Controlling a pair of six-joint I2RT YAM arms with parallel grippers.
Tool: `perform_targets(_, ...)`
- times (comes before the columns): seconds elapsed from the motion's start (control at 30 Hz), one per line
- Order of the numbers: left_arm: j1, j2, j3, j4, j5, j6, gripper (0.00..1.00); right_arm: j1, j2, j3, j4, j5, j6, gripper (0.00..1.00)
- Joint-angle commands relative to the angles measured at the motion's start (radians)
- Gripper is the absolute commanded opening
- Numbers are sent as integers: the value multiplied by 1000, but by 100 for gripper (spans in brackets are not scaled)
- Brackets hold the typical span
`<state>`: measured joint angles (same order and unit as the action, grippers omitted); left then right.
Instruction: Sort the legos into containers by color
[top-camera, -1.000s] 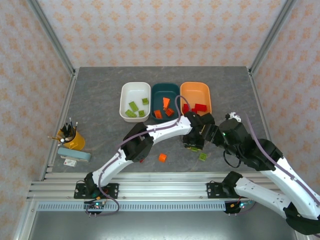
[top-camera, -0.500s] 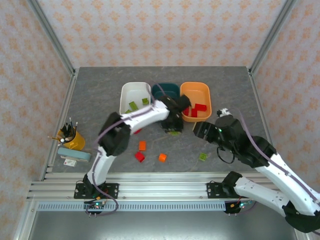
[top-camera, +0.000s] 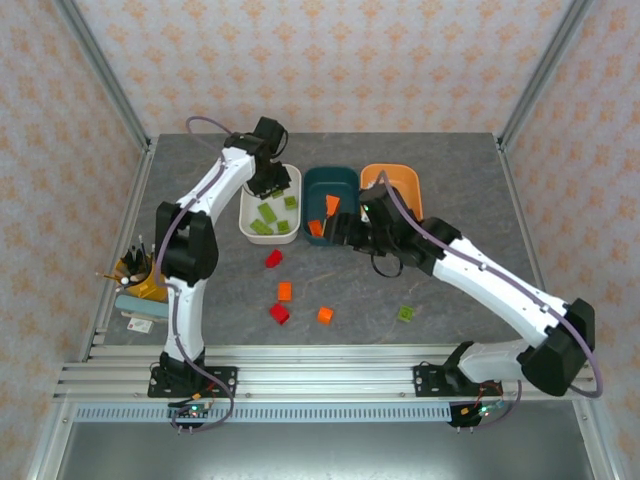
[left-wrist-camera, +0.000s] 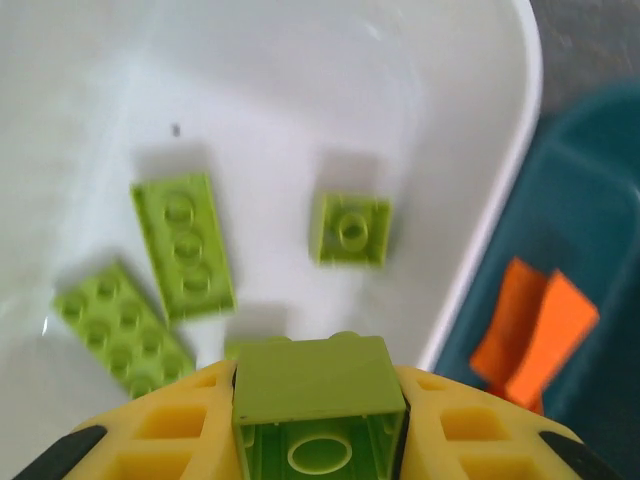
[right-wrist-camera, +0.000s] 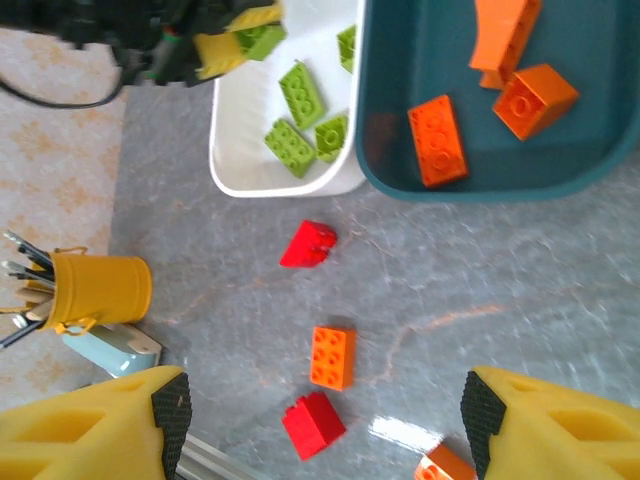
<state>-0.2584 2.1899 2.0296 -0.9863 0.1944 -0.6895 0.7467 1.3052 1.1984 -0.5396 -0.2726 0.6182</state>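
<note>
Legos (top-camera: 279, 313) are distributed between the tubs and the tabletop (top-camera: 200, 290).

**Held brick.** One lime green brick (left-wrist-camera: 320, 395) is clamped between the yellow fingers (left-wrist-camera: 170, 425) of the left gripper (top-camera: 268, 182). This gripper hangs over the far end of the white tub (top-camera: 246, 205). Its jaws stand narrow, closed on two opposite side faces of the brick. The hollow underside of the brick faces the wrist camera, and the brick spans the gap from finger to finger.

**White tub contents.** A first oblong green brick (left-wrist-camera: 183, 245) lies flat, hollow underside up, with its long axis nearly top to bottom in the left wrist view. A second oblong green brick (left-wrist-camera: 122, 325) lies just beside it, studs up, with its long axis diagonal. A square green brick (left-wrist-camera: 351, 228) lies flat, apart from both and nearer the wall that adjoins the dark teal tub (left-wrist-camera: 590, 210).

**Dark teal tub contents.** An oblong orange brick (right-wrist-camera: 437, 140) lies studs up.

**Right gripper.** The right gripper (right-wrist-camera: 322, 400) stands wide apart, holds nothing, and hovers above the tabletop near the dark teal tub. Beneath it lie a red brick (right-wrist-camera: 313, 425) and an orange brick (right-wrist-camera: 331, 357). The orange brick is studs up, with its long axis top to bottom in the right wrist view. A second red brick (right-wrist-camera: 308, 244) sits tipped near the white tub. A loose green brick (top-camera: 406, 314) lies well apart, to the right.
</note>
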Motion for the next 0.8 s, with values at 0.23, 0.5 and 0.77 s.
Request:
perform_targets(0.23, 57, 267, 303, -89, -69, 41, 30, -56, 155, 87, 17, -107, -29, 73)
perform_targets(0.5, 62, 170, 227, -66, -34, 42, 59, -3, 279, 177, -127, -74, -149, 73)
perform_targets(0.77, 62, -230, -122, -16, -73, 22, 68, 144, 459, 278, -179, 37, -105, 73)
